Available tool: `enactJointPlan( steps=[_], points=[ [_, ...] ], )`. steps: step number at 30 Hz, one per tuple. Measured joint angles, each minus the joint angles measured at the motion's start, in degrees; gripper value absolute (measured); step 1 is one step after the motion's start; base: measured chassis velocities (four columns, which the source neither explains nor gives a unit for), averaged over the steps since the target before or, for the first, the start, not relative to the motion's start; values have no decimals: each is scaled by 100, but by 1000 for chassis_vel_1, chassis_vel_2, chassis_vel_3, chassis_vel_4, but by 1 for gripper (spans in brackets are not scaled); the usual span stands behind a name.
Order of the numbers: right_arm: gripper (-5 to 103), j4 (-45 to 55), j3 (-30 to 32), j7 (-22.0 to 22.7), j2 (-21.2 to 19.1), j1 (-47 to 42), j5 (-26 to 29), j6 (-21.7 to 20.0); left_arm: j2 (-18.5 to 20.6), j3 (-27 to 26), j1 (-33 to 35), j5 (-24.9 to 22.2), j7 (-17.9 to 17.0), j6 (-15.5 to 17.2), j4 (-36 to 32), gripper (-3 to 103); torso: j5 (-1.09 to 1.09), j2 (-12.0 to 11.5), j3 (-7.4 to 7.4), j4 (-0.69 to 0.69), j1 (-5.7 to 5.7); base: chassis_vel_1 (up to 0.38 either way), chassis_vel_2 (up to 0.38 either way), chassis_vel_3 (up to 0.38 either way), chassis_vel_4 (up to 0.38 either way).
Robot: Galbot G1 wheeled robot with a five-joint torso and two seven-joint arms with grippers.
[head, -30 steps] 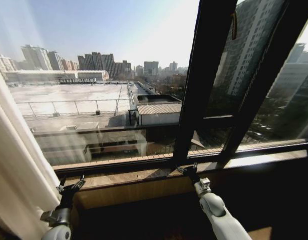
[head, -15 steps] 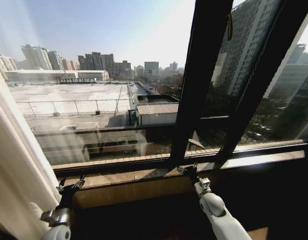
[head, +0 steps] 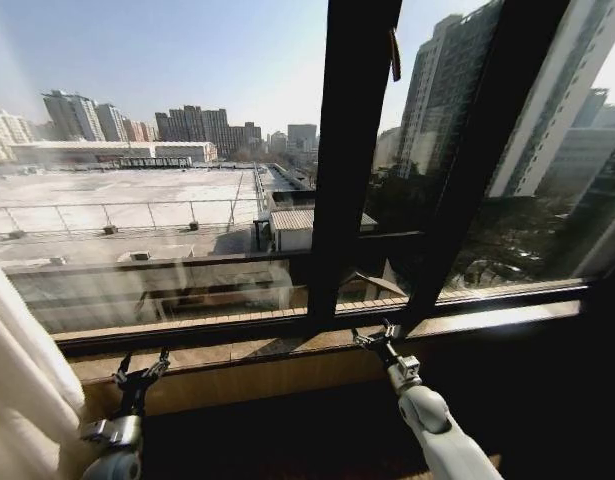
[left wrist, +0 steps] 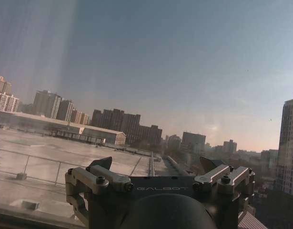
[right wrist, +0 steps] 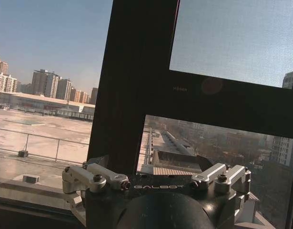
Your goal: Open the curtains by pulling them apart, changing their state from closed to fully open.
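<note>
The sheer white curtains (head: 22, 385) are cut off by the left and bottom edges of the head view, so their top, hem and full width cannot be seen. The left end effector (head: 139, 368) rises from an arm cropped at the bottom edge. The right end effector (head: 373, 339) is small and dark against the window sill (head: 507, 318). In each wrist view the fingertips show above the end effector body. The dark window frame (head: 352, 160) runs out past the top edge.
</note>
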Motion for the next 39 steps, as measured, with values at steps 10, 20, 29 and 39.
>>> enactJointPlan(
  steps=[10,20,29,39],
  points=[
    [100,0,0,0,0,0,0,0,0,0,-1,0,2,0,0,100,0,0,0,1,1,-371,-346,360,364],
    [100,0,0,0,0,0,0,0,1,0,-1,0,2,0,0,100,1,0,0,1,1,-347,-346,350,348],
    [100,0,0,0,0,0,0,0,0,0,-1,0,2,0,0,100,2,0,0,0,1,-345,-355,350,347],
    [100,0,0,0,0,0,0,0,0,0,-1,0,3,-1,0,100,-1,0,0,0,-1,-355,-371,352,353]
  ],
)
